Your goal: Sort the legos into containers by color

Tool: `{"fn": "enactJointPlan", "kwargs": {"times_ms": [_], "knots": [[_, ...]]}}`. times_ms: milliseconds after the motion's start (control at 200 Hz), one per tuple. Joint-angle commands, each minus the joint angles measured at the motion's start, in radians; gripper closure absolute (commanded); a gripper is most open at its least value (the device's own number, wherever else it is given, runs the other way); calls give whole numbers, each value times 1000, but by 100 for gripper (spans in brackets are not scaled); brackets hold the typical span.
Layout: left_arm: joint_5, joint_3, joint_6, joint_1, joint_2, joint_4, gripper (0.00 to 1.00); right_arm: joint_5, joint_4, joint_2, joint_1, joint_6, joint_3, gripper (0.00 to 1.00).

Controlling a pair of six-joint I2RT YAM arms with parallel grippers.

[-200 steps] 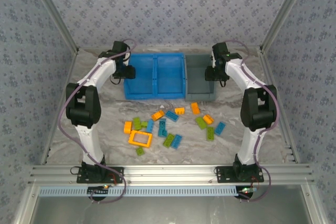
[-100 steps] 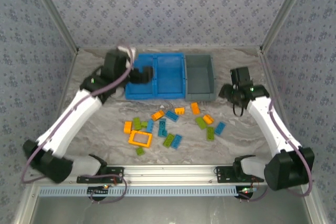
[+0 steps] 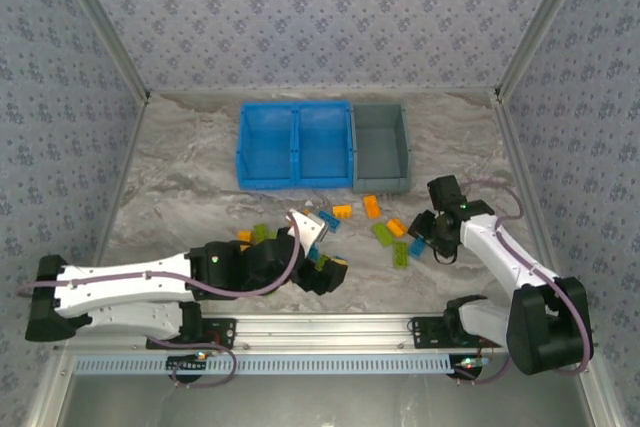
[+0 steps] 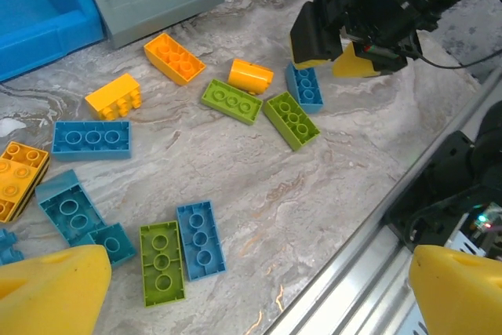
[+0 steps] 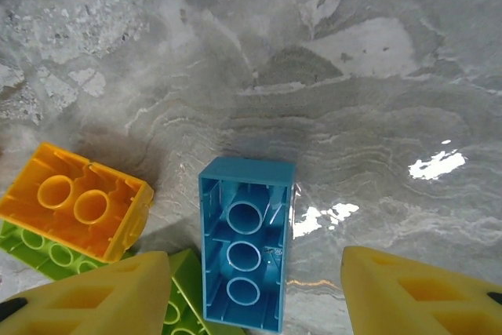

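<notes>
Orange, lime and light-blue legos (image 3: 371,206) scattered on marble mid-table, blue two-compartment bin (image 3: 296,184) far centre, grey bin (image 3: 381,186) touching its right side, one light-blue brick (image 5: 245,245) lying hollow side up, right of cluster

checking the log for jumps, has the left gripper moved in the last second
Yes. The left gripper was at the blue bin's left end; now it is well nearer than that bin, over the legos.
</notes>
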Motion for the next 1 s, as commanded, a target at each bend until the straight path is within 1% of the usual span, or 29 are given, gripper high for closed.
{"fn": "enactJointPlan", "kwargs": {"times_ms": [0, 95, 190, 300, 385, 420, 495, 570, 625, 690, 740, 799, 909, 924, 994], "knots": [[-75, 36, -38, -18, 42, 41, 2, -13, 63, 31, 7, 33, -23, 39], [-72, 48, -37, -20, 73, 57, 3, -25, 76, 73, 4, 30, -25, 41], [-75, 61, -33, -24, 96, 60, 3, -30, 128, 101, 7, 35, -33, 45], [-71, 64, -30, -26, 109, 78, 3, -40, 152, 124, 7, 33, -37, 57], [-69, 74, -25, -28, 117, 88, 3, -15, 136, 114, 8, 30, -32, 73], [-73, 84, -22, -28, 119, 84, 3, 9, 113, 95, 12, 29, -22, 77], [-99, 105, -22, -28, 119, 61, 3, 98, 33, 22, 35, 16, 19, 79], [-147, 125, -37, -25, 104, 29, 2, 196, -27, -43, 96, -29, 101, 78], [-163, 138, -50, -6, 87, -7, 2, 248, -33, -47, 152, -78, 179, 76], [-170, 151, -70, 26, 66, -52, 3, 298, -32, 15, 214, -134, 279, 74], [-176, 158, -80, 48, 49, -83, 3, 296, -19, 96, 228, -165, 358, 73], [-187, 162, -88, 67, 29, -118, 3, 273, -1, 204, 223, -213, 459, 74], [-202, 168, -116, 79, -7, -184, 3, 258, 25, 402, 205, -251, 637, 73], [-224, 167, -123, 81, -13, -193, 3, 251, 25, 429, 201, -254, 661, 73], [-251, 169, -167, 83, -33, -253, 4, 238, 7, 548, 189, -265, 769, 73]]}}
